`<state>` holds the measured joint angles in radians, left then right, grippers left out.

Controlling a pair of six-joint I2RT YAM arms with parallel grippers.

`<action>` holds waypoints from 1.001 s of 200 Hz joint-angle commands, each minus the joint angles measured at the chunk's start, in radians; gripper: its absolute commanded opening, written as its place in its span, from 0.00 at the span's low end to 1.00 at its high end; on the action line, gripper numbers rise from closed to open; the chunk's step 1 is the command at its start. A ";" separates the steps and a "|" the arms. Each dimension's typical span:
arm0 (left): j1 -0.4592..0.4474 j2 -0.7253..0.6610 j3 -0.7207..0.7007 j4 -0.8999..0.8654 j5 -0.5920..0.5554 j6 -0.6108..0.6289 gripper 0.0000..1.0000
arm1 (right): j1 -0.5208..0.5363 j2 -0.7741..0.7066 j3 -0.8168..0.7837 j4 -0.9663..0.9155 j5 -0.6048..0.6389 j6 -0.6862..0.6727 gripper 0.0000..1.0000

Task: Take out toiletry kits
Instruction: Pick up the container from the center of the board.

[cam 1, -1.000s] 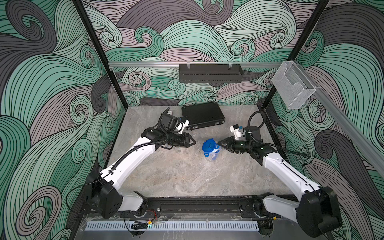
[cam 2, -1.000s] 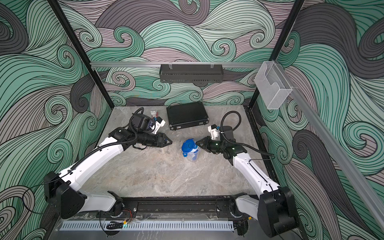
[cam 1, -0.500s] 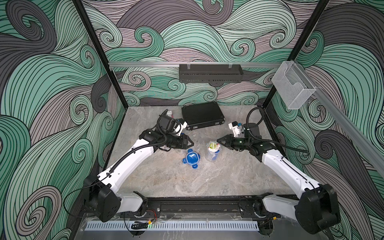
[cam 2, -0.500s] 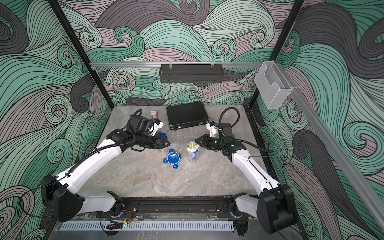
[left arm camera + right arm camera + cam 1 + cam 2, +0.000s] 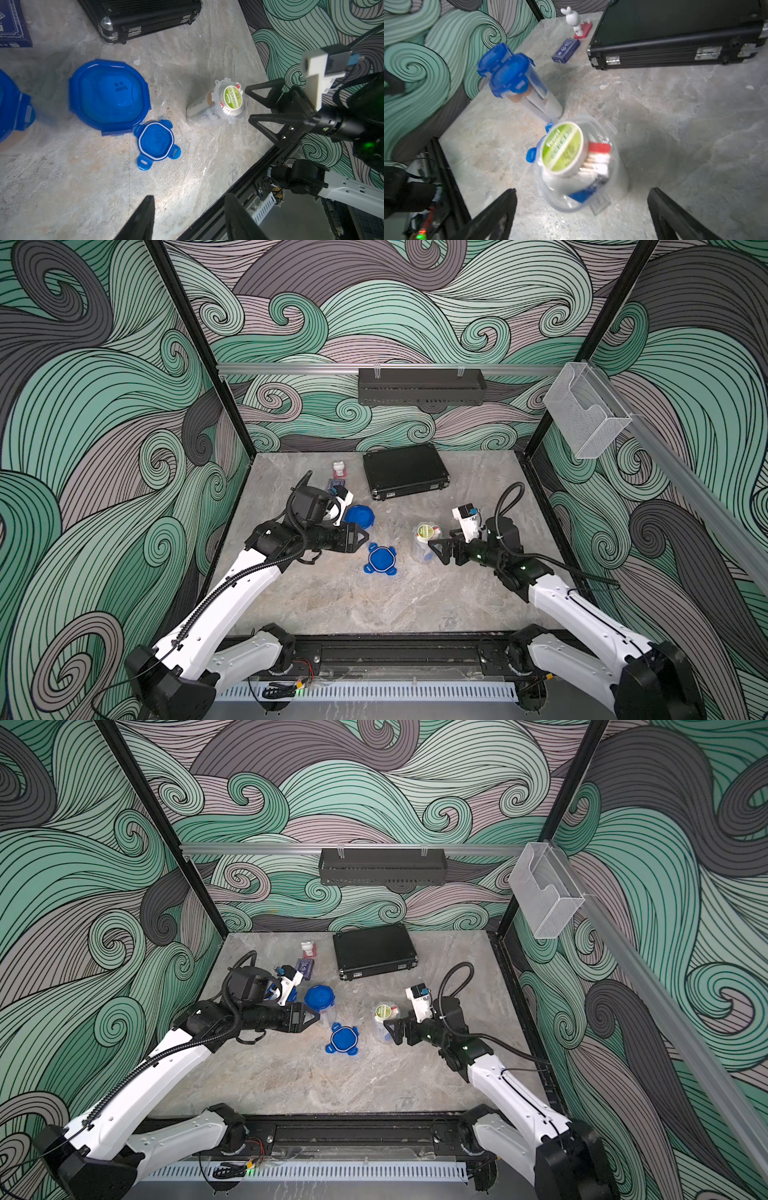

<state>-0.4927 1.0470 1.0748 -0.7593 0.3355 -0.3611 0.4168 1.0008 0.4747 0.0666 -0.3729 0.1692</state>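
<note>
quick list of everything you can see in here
open tumbler: 1, clear, lid off, centre-right of table
round pack: 1, green label, in open tumbler's mouth
loose lid: 1, blue, flat on table centre
lidded tumblers: 2, clear with blue lids, upright by left arm
briefcase: 1, black, shut, back of table
card box: 1, dark blue, back left
rabbit figure: 1, white on red base, back left
wall tray: 1, black, back rail
wall holder: 1, white mesh, right rail
left claw: 1, black, open, near loose lid
right claw: 1, black, open, at open tumbler
</note>
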 commanded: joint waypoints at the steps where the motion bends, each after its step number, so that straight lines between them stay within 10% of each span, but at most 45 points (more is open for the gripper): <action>1: 0.009 -0.027 -0.014 -0.025 -0.028 0.019 0.55 | 0.001 -0.012 -0.055 0.296 0.034 -0.072 0.99; 74: 0.009 -0.049 -0.053 -0.028 -0.009 0.036 0.56 | 0.071 0.148 -0.280 0.746 0.055 -0.169 0.99; 200: 0.012 -0.042 -0.076 -0.022 -0.016 0.047 0.56 | 0.106 0.712 -0.225 1.307 0.101 -0.208 0.96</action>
<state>-0.4911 1.0107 1.0027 -0.7662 0.3248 -0.3283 0.5186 1.6268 0.2348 1.1500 -0.2886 -0.0338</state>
